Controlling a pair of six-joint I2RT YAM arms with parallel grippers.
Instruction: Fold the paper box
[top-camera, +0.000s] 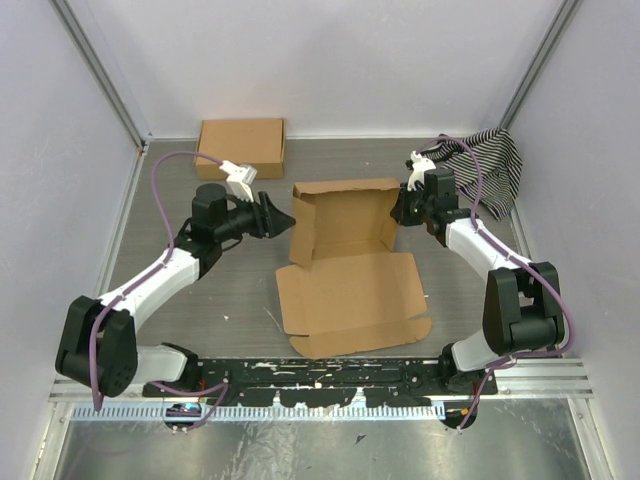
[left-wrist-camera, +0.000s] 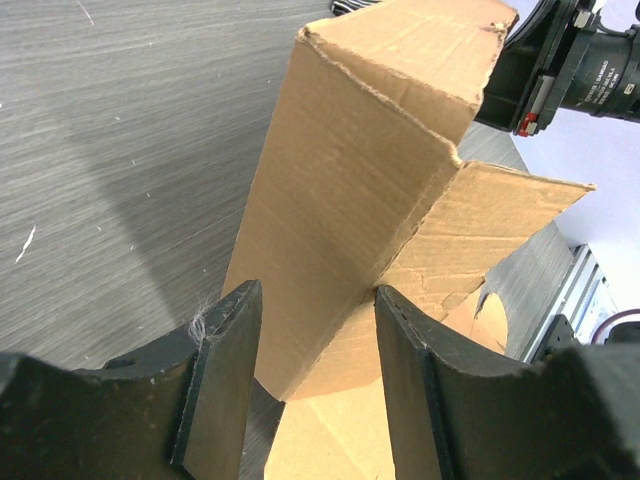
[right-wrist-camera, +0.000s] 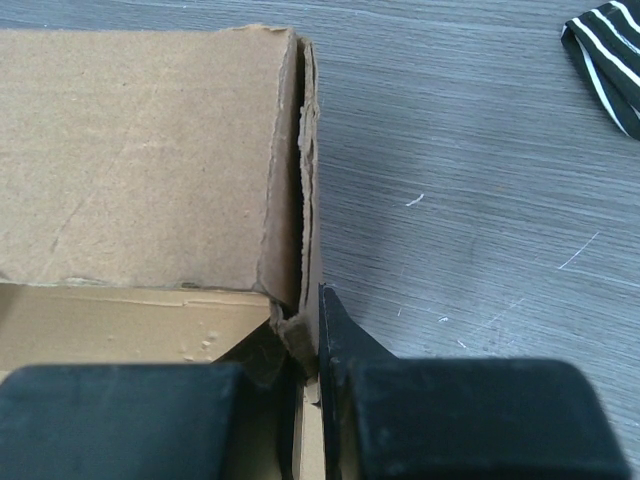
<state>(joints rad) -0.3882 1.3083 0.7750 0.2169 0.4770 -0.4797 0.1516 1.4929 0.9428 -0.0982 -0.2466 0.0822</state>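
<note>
The paper box (top-camera: 350, 295) lies mid-table, its lid panel flat toward me and its back and side walls standing upright. My left gripper (top-camera: 286, 222) is at the box's left wall (left-wrist-camera: 340, 200). In the left wrist view its jaws (left-wrist-camera: 312, 345) stand open with the wall's lower corner between them, not pinched. My right gripper (top-camera: 404, 211) is shut on the box's right side wall (right-wrist-camera: 305, 170), pinching the folded cardboard edge between its fingers (right-wrist-camera: 345, 350). The right gripper also shows in the left wrist view (left-wrist-camera: 560, 70), behind the box.
A smaller squarish brown cardboard box (top-camera: 241, 146) lies at the back left. A black-and-white striped cloth (top-camera: 492, 165) is bunched at the back right, just behind my right arm, and it also shows in the right wrist view (right-wrist-camera: 610, 60). Grey walls enclose the table.
</note>
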